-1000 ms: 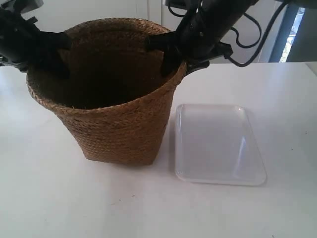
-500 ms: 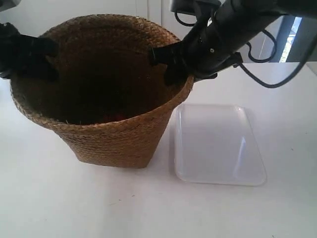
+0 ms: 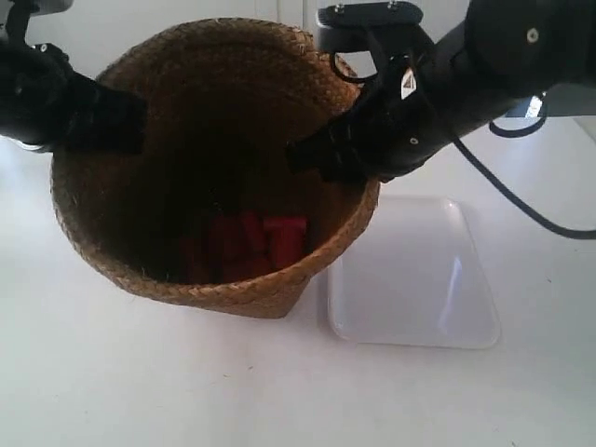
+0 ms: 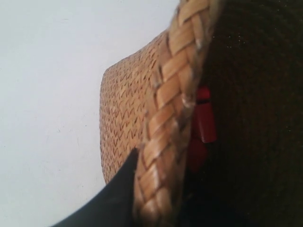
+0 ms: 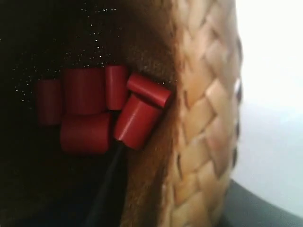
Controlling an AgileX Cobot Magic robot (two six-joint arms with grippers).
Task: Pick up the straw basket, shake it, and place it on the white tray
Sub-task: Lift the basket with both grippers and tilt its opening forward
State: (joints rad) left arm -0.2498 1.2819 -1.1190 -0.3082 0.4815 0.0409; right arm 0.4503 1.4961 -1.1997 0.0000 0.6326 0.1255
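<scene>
Bright, washed-out light bleaches the table (image 3: 112, 391); the straw basket (image 3: 233, 289) is murky inside, wrist views blurred.

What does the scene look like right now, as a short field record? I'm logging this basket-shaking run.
straw basket: tipped toward the exterior camera, dark inside showing
contents: red cylinders lying at the bottom
left pincer: clamped on the braided rim
right pincer: clamped on the rim, one finger inside
white tray: flat on the table beside the basket, nothing on it
</scene>
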